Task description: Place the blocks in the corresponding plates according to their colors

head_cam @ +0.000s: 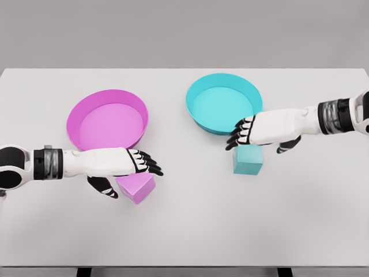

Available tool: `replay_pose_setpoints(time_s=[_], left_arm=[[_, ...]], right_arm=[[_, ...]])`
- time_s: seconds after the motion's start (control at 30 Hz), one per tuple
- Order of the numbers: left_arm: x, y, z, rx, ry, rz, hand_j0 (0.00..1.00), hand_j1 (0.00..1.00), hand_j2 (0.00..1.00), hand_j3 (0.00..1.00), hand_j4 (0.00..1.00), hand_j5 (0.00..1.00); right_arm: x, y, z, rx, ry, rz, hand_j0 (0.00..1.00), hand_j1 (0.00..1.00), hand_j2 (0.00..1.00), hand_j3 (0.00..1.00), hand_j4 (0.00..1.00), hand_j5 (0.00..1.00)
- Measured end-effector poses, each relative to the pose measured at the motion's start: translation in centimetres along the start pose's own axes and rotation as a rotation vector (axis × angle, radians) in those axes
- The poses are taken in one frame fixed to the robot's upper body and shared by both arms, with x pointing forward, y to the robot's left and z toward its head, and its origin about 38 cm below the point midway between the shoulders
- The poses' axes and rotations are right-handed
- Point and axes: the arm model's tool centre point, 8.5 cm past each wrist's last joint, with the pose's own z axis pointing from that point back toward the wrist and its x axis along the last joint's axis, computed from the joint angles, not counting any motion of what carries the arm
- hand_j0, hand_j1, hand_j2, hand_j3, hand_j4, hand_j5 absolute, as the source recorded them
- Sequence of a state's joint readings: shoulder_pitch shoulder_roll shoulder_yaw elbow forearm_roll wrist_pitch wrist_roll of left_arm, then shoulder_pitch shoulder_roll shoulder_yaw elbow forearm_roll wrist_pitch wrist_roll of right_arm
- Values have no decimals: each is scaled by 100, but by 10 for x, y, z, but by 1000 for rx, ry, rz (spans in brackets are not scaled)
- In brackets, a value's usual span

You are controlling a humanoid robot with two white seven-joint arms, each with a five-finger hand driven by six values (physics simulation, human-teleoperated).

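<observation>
crowding each block point(136, 187) point(248, 160), a hand point(124, 164) point(256, 131) hovers beside its plate point(81, 118) point(196, 95).

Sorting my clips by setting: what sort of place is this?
Likely a simulated tabletop test scene: a bare white table against a blank grey backdrop, holding only a pink plate, a teal plate and matching blocks.

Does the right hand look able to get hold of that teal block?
Probably yes. The right hand hovers directly over the teal block, fingers spread, and nothing lies between them. The teal plate sits just behind, out of the way.
</observation>
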State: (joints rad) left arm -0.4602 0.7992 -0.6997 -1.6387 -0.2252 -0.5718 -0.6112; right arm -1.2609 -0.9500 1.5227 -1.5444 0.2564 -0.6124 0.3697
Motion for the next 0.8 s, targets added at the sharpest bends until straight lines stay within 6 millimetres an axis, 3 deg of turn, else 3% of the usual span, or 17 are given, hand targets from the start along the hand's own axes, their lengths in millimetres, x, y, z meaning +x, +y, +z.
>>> replay_pose_setpoints(time_s=[0.1, 0.33, 0.43, 0.6, 0.8], left_arm=[[-1, -1, 0, 0, 2, 2, 97, 97, 97, 97, 97, 97], [-2, 0, 0, 1, 3, 1, 73, 73, 73, 73, 73, 73], [-3, 1, 1, 4, 3, 4, 56, 56, 56, 56, 56, 56], [-4, 2, 2, 6, 3, -1, 54, 54, 54, 54, 54, 54], [-4, 26, 9, 27, -1, -52, 52, 52, 52, 52, 52, 52]], right_arm=[[-4, 3, 0, 12, 13, -2, 100, 100, 100, 100, 100, 100], [-14, 9, -10, 31, 26, -18, 100, 100, 100, 100, 100, 100], [-12, 8, -15, 33, 15, -12, 100, 100, 100, 100, 100, 100], [-7, 5, -21, 31, -5, -2, 100, 100, 100, 100, 100, 100], [-1, 11, -32, 45, -30, -4, 100, 100, 100, 100, 100, 100]])
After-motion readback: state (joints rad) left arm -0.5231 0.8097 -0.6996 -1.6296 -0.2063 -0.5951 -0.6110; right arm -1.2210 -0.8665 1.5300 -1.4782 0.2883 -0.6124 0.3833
